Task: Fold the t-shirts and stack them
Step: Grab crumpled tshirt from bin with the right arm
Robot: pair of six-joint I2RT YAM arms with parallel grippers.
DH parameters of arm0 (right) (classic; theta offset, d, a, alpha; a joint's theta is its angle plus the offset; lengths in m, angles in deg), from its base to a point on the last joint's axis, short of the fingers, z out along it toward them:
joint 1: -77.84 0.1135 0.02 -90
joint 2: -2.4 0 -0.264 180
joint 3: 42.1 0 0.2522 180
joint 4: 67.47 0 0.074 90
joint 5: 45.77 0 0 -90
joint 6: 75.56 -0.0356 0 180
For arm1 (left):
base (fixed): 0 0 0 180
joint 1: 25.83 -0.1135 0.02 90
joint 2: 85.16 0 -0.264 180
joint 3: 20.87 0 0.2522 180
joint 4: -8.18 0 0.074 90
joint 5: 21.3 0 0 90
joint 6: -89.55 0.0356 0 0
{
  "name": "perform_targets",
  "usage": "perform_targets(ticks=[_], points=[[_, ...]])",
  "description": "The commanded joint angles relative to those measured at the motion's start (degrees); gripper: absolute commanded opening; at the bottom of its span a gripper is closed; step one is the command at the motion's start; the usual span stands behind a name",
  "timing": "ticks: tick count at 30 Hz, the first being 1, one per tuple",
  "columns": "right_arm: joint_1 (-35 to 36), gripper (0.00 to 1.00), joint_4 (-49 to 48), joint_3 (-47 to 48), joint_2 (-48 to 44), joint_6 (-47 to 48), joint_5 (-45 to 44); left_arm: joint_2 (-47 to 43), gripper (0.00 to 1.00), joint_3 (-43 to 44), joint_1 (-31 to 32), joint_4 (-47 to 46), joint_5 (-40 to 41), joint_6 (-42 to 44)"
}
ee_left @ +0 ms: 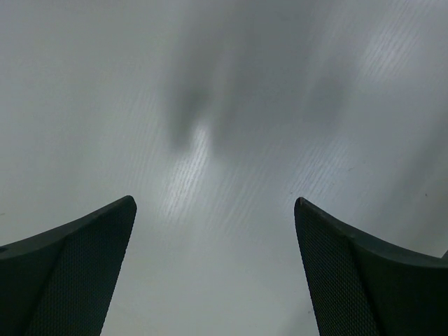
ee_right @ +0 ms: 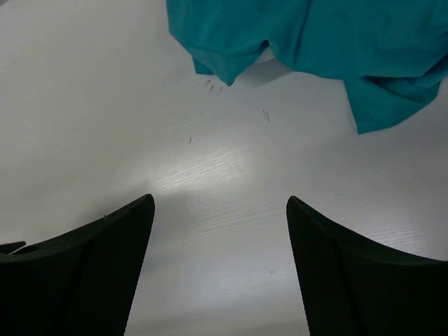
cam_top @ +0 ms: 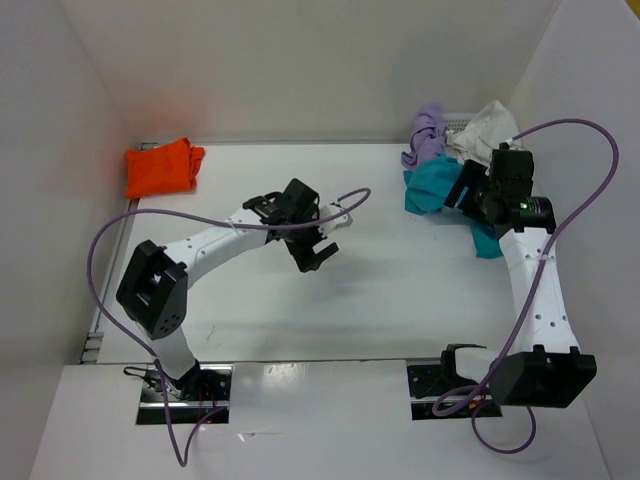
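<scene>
Both pairs of fingers stand apart: the teal-blue t-shirt [ee_right: 336, 42] lies just ahead of the right gripper [ee_right: 220, 201], well apart from the left gripper [ee_left: 215, 201].

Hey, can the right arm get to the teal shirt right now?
Probably yes. The right gripper is open over bare table, and the teal shirt lies just ahead of it with nothing between them.
</scene>
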Motion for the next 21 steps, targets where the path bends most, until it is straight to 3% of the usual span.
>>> perform_targets(ticks=[1,13,21], points=[[-1.0,0.81,-3.9,-1.7,-2.3,0.2,-0.9,-0.8,1.00,-1.8,2.6,-2.3,3.1,-0.3],[-3.9,0.82,-5.6,-1.7,0.0,0.2,-1.0,1.5,1.00,1.6,3.3,-0.6,3.6,-0.8],[-7.8,0.82,-9.3,1.8,9.4,-1.3,-1.6,1.5,1.00,2.1,1.2,-0.6,6.2,-0.8]])
